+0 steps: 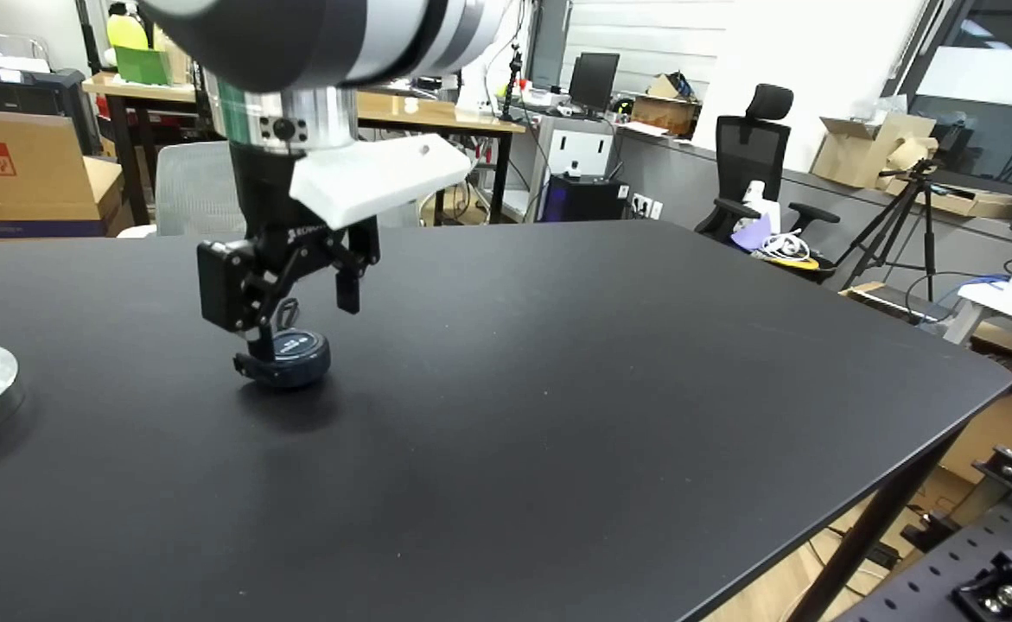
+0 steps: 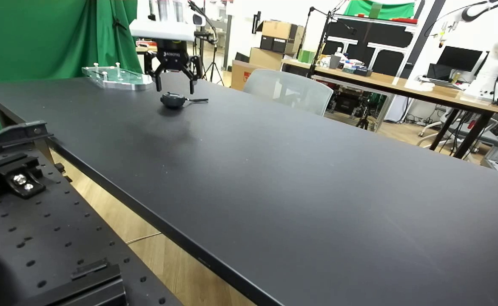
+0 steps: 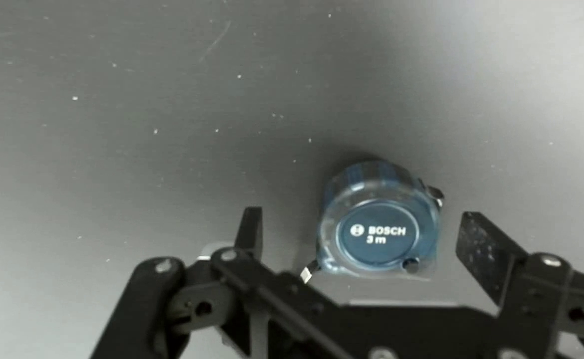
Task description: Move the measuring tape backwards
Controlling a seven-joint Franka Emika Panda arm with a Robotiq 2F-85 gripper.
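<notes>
The measuring tape (image 3: 379, 232), a round blue-and-black case marked "BOSCH 3 m", lies flat on the dark table. It shows in both exterior views (image 1: 305, 358) (image 2: 172, 100). A short dark strap (image 2: 197, 100) sticks out from its side. My gripper (image 3: 363, 222) is open above it, with one finger on each side of the case in the wrist view and a gap on both sides. In the exterior views, the gripper (image 1: 305, 321) (image 2: 175, 88) is just over the case, fingers pointing down. One finger hides part of the case in an exterior view.
A clear plate with a metal rim and white posts (image 2: 121, 80) stands on the table near the tape. A round-edged metal-rimmed piece (image 1: 6, 393) shows at a frame edge. A grey chair (image 2: 289, 91) stands at the table's far side. A black perforated plate (image 2: 61, 250) lies beyond the table edge.
</notes>
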